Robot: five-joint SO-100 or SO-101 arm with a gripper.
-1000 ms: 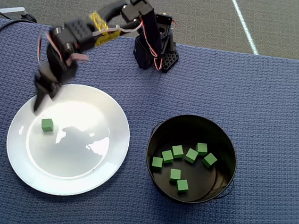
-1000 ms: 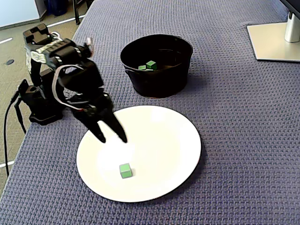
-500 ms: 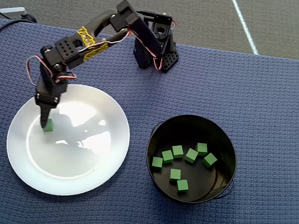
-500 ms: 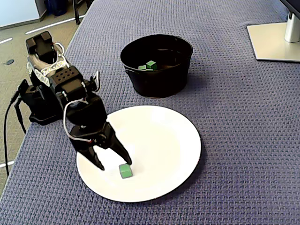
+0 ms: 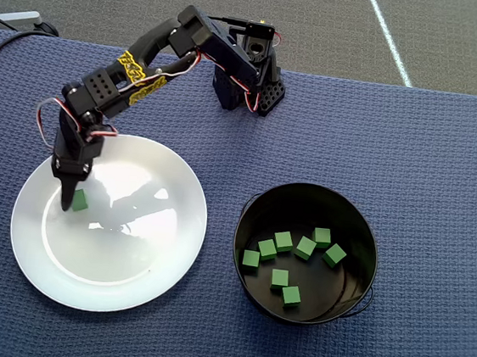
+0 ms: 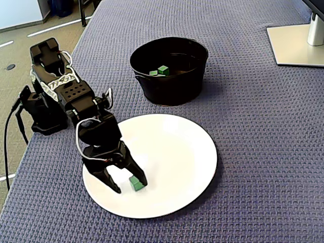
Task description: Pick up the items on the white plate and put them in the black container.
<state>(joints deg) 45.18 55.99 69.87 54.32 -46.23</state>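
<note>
Blue woven cloth covered the table, and on it the white plate [image 5: 153, 259] lay with the pincer [image 6: 127, 185] lowered onto its near-left part in the fixed view. Its jaws stood spread and released, tips down at the plate. The last green cube [image 6: 135, 184] on the plate sat against the inner face of the right-hand finger [image 6: 137, 175] in that view, with the other finger well clear of it on the far side. In the overhead view the cube [image 5: 80, 201] peeped out just beside the tip, partly hidden, so how squarely it sat between the fingers was hard to judge.

To close well, the pincer probably wanted a slight shift so the cube was centred, tips kept at the glossy surface, then a slow squeeze so the cube did not skid away. Eight cubes [image 5: 283, 241] lay in the black container [image 5: 361, 226], well off to the pincer's side.
</note>
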